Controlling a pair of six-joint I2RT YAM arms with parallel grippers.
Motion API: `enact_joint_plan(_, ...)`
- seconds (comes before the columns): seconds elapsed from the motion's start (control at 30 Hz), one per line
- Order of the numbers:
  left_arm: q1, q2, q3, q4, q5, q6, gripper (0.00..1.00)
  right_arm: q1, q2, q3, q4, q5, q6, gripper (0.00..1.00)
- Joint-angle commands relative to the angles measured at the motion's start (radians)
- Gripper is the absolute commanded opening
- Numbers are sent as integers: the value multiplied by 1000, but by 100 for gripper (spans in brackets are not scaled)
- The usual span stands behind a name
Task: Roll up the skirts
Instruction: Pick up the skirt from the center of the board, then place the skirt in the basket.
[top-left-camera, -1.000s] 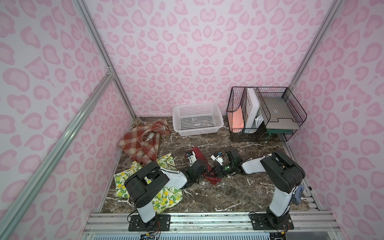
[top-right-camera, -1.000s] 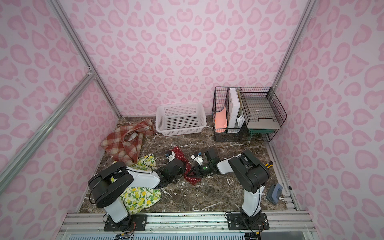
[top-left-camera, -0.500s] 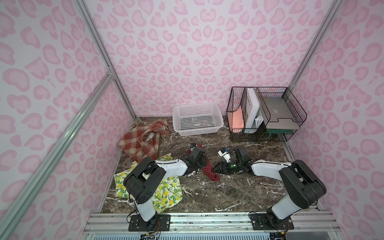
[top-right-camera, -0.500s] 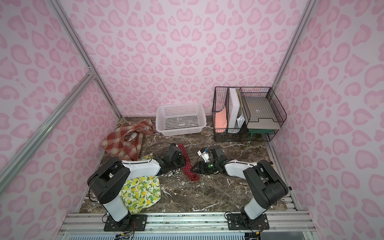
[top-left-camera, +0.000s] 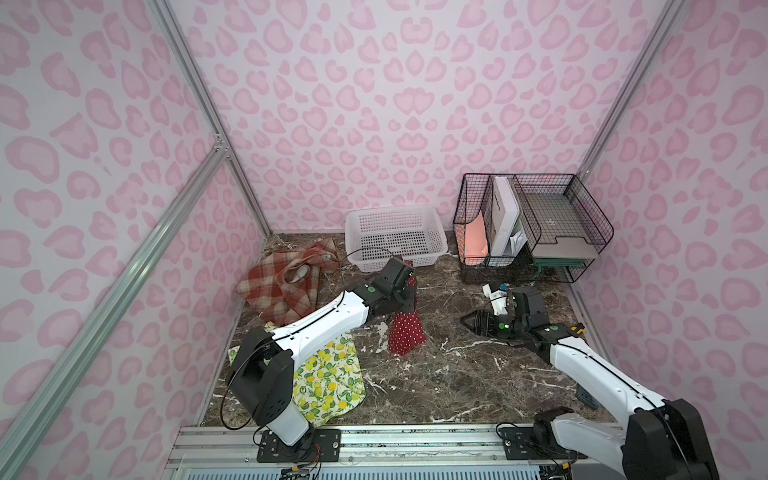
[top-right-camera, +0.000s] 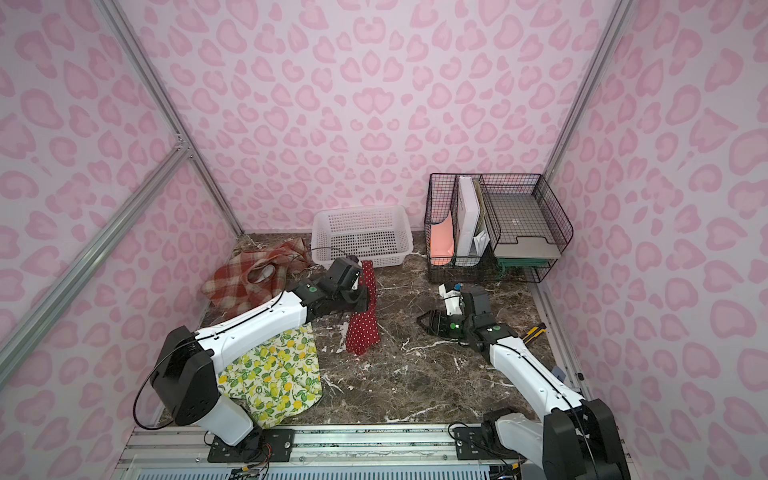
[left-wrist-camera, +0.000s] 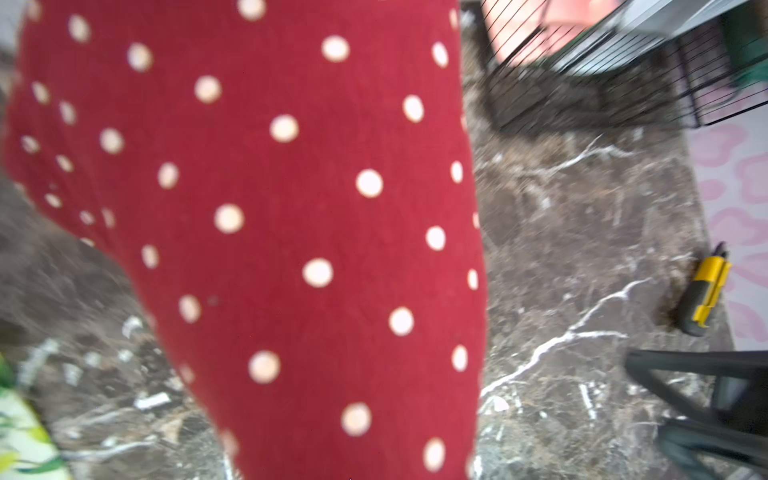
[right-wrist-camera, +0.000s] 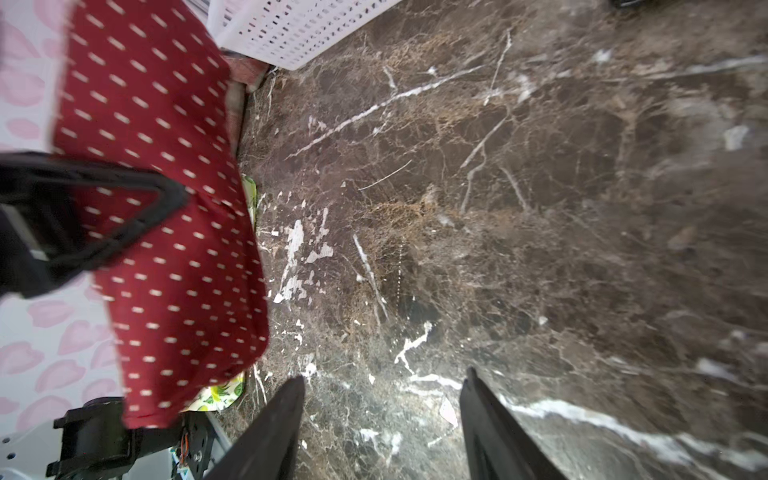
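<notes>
**A:** Where do the tools stand?

**B:** My left tool (top-left-camera: 408, 291) is clenched on the polka-dot skirt (top-left-camera: 405, 332); the cloth hangs below it in a narrow upright column; its lower end seems to hang clear of the counter (top-left-camera: 457, 374); from the right wrist camera I see one black finger (right-wrist-camera: 124, 199) lying across the red cloth.

**A:** And the right one?

**B:** My right tool (top-left-camera: 468, 321) is released; its jaws stand apart with only bare marble between them; it sits low over the counter, pointing toward the left tool, and well apart from the red skirt.

**A:** The other two skirts?

**B:** The lemon skirt (top-left-camera: 328, 374) lies flat behind the left tool, back near that arm's base and partly under the arm; the plaid skirt (top-left-camera: 274, 286) lies crumpled off to the left tool's left side, against the wall; neither touches a tool.

**A:** Anything close to the grip?

**B:** The white basket (top-left-camera: 395, 232) sits just beyond the left tool; in both top views the top of the red cloth overlaps its near rim, but I cannot tell whether they touch.
</notes>
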Motion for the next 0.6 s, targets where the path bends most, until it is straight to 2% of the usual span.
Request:
enact_joint_plan(0.0,44,37,171,-127,-10,132,0,0,8,-8,12,15,-9,64)
enact_joint_plan(0.13,148,188,445,-159,95,273,0,-1,34,-28,54,5,-3,64)
enact_joint_plan(0.37,335,559,943,-151,339,409,0,0,103,-42,139,-12,-1,63)
enact_joint_plan(0.57,461,846,1283,-111,477,389,0,-1,175,-54,211,-31,-1,63)
